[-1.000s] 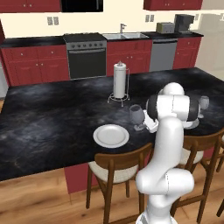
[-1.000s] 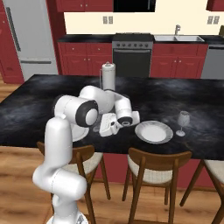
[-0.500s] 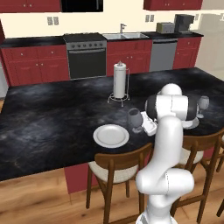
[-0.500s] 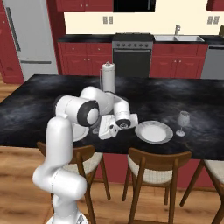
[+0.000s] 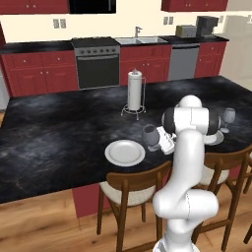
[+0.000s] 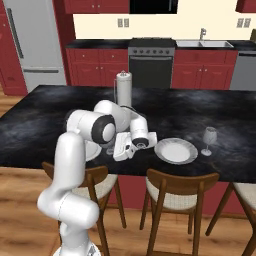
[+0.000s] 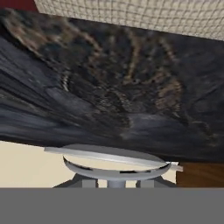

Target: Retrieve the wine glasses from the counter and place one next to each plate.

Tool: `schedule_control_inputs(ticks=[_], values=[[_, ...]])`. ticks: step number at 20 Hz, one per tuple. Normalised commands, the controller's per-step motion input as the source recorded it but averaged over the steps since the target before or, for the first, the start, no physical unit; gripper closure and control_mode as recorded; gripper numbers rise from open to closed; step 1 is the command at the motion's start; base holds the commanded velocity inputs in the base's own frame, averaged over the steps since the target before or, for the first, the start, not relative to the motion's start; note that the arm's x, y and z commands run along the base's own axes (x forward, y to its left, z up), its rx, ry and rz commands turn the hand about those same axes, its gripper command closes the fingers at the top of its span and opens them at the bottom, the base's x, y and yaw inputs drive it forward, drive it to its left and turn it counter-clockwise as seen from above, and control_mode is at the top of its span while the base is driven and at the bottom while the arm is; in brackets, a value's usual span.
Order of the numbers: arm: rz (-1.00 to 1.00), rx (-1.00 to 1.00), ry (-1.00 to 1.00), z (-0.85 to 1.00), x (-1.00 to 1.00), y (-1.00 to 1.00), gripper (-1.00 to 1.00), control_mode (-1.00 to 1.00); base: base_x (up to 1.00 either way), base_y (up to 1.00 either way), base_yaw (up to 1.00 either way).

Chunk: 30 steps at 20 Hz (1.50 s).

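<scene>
Hand nudged lower since before — wine glass (image 5: 149, 135) beside plate (image 5: 125, 152).

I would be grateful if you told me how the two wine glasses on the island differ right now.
The near wine glass stands at the pincer, between the left plate and the right plate; the far wine glass stands free beyond the right plate. The near one is partly hidden by the arm in the right base view; the far one shows whole. Both are upright, translucent and stemmed, on the black island top.
</scene>
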Motion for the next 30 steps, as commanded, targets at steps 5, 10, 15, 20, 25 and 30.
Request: schedule_control_inputs(ticks=[5, 10, 15, 20, 25, 30], values=[[0.00, 0.00, -0.02, -0.27, 0.18, 0.00, 1.00, -1.00, 0.00, 0.00, 0.00], [0.00, 0.00, -0.01, -0.26, 0.19, 0.00, 1.00, -1.00, 0.00, 0.00, 0.00], [0.00, 0.00, -0.04, -0.34, 0.07, 0.00, -1.00, -1.00, 0.00, 0.00, 0.00], [0.00, 0.00, -0.08, -0.29, 0.00, -0.06, -1.00, -1.00, 0.00, 0.00, 0.00], [0.00, 0.00, -0.10, -0.10, 0.00, -0.20, -1.00, -1.00, 0.00, 0.00, 0.00], [0.00, 0.00, -0.05, 0.00, 0.00, -0.05, -1.00, -1.00, 0.00, 0.00, 0.00]])
